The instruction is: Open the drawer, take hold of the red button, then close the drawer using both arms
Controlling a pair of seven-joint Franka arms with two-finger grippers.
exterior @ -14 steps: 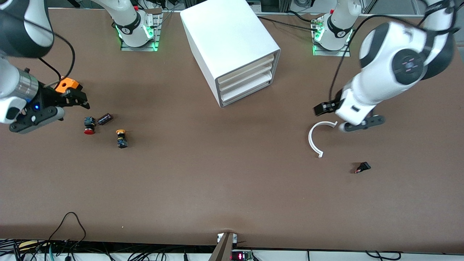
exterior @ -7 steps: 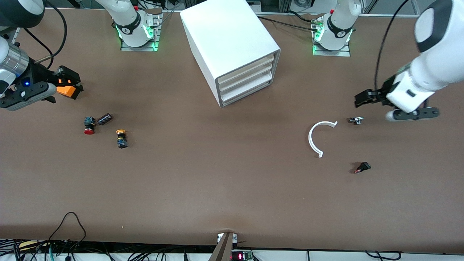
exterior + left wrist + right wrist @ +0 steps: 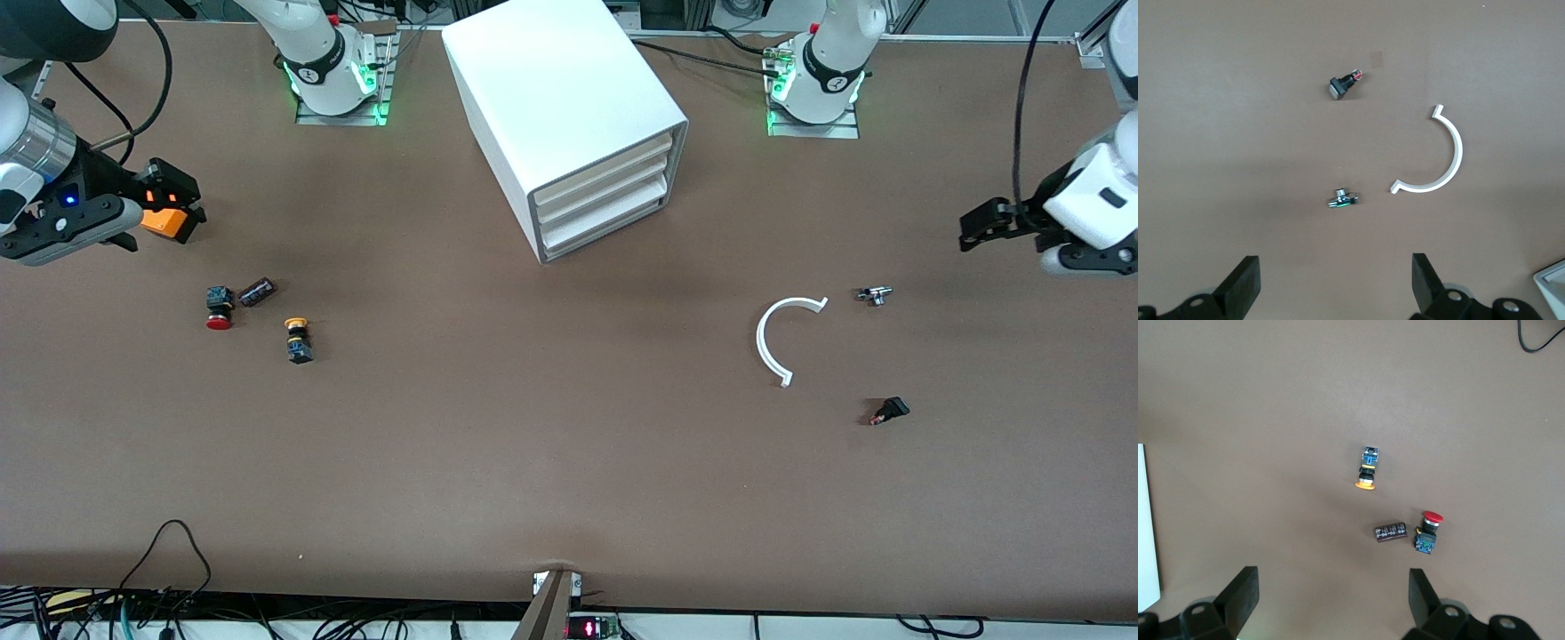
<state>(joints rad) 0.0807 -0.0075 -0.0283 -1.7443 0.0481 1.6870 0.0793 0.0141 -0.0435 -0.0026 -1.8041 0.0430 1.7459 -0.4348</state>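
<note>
Front cam sits high, facing both bases across the worktop (image 3: 569,462), and gives you the whole surface. Each wrist cam looks straight down from well above. Left wrist shares the white arc (image 3: 1441,157) (image 3: 775,336) with front; right wrist shares the red button (image 3: 1428,532) (image 3: 218,308) near the right arm's end.

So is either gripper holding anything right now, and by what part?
Nothing is held. The left gripper and right gripper are both open and empty above the table.
</note>
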